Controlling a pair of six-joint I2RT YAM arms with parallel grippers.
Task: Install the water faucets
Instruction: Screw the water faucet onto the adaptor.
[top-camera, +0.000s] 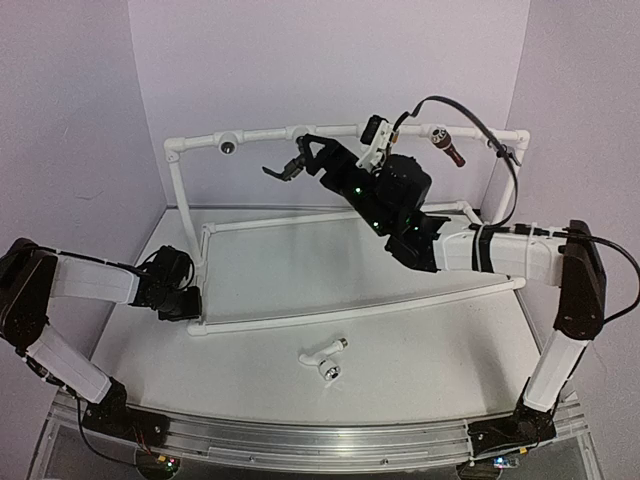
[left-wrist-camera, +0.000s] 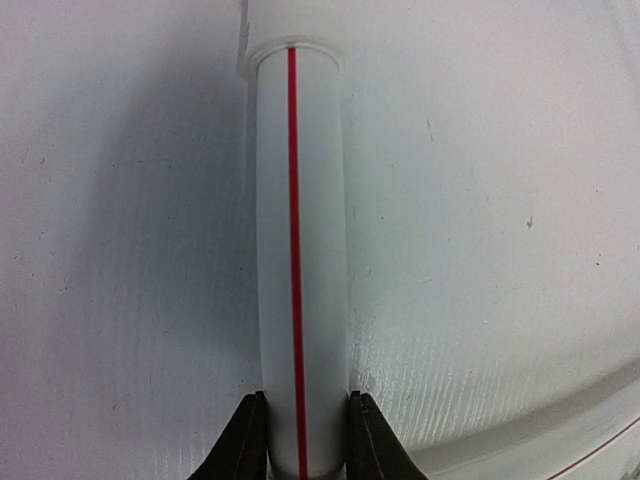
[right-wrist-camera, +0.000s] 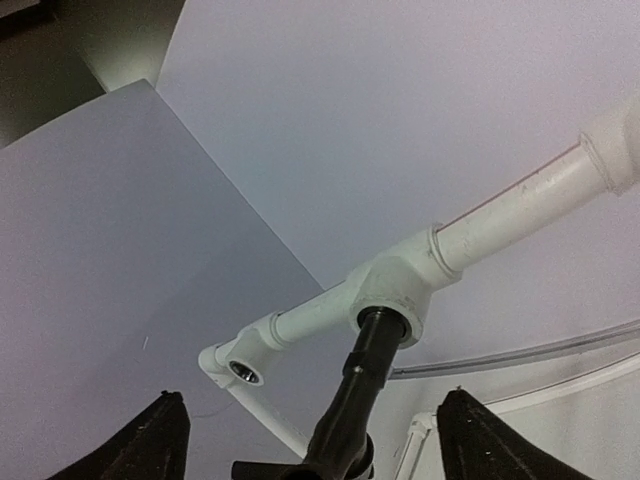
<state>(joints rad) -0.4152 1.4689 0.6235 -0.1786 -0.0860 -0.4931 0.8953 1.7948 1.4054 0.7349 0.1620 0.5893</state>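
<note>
A black faucet (right-wrist-camera: 365, 385) with a thin lever handle sits with its stem in a tee fitting (right-wrist-camera: 405, 285) on the top rail of the white pipe frame (top-camera: 330, 222). My right gripper (right-wrist-camera: 310, 395) is open around it; both fingers stand wide apart and clear of it. From above, the black faucet (top-camera: 285, 168) hangs under the rail, just ahead of the right gripper (top-camera: 312, 158). A white faucet (top-camera: 325, 358) lies loose on the table, near the front. My left gripper (left-wrist-camera: 305, 440) is shut on a white pipe with a red line (left-wrist-camera: 298, 250), at the frame's front-left corner (top-camera: 190, 305).
A brown tap (top-camera: 452, 150) sits on the top rail at the right. An open socket fitting (right-wrist-camera: 245, 370) is on the rail to the left of the black faucet, also seen from above (top-camera: 228, 146). White walls close in the table on three sides.
</note>
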